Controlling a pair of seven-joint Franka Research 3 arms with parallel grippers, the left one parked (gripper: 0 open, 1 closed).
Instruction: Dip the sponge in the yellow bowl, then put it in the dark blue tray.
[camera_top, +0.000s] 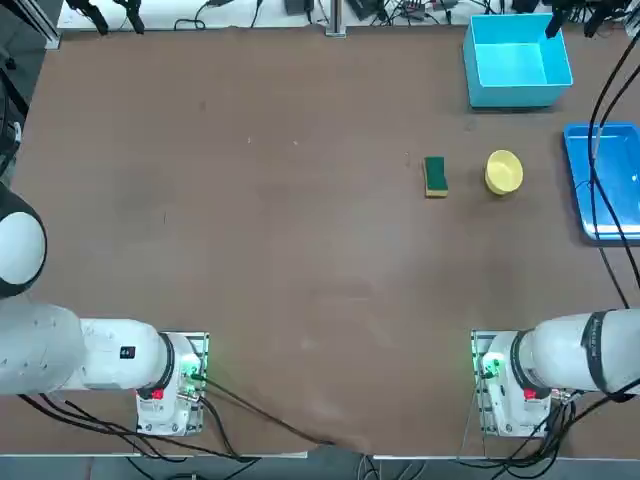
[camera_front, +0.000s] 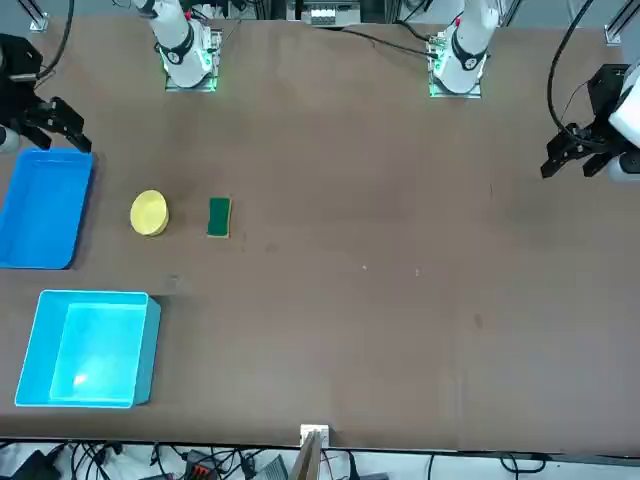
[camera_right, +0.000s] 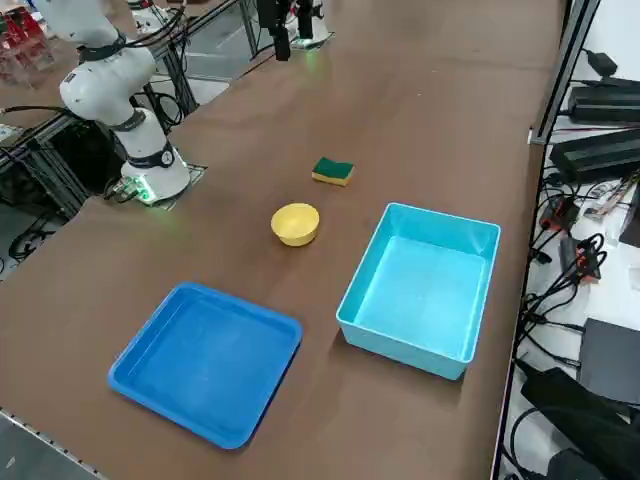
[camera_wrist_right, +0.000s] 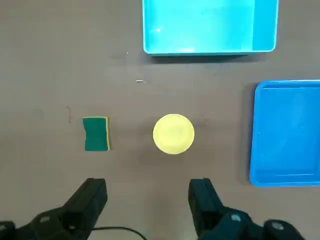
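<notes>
Spread empty gripper (camera_wrist_right: 147, 200) above table, yellow bowl (camera_wrist_right: 173, 133) between sponge (camera_wrist_right: 96, 133), dark blue tray (camera_wrist_right: 287, 132), cyan box (camera_wrist_right: 210, 26) beyond

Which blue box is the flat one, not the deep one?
The dark blue tray is the flat one: low rim, darker blue. The light cyan box has tall walls. The yellow bowl sits near both.

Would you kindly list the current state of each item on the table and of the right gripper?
sponge: flat on the table, green side up, untouched.
yellow bowl: upright beside the sponge, apart from it.
dark blue tray: empty.
light cyan box: empty.
right gripper: open, raised above the table, holding nothing.
</notes>
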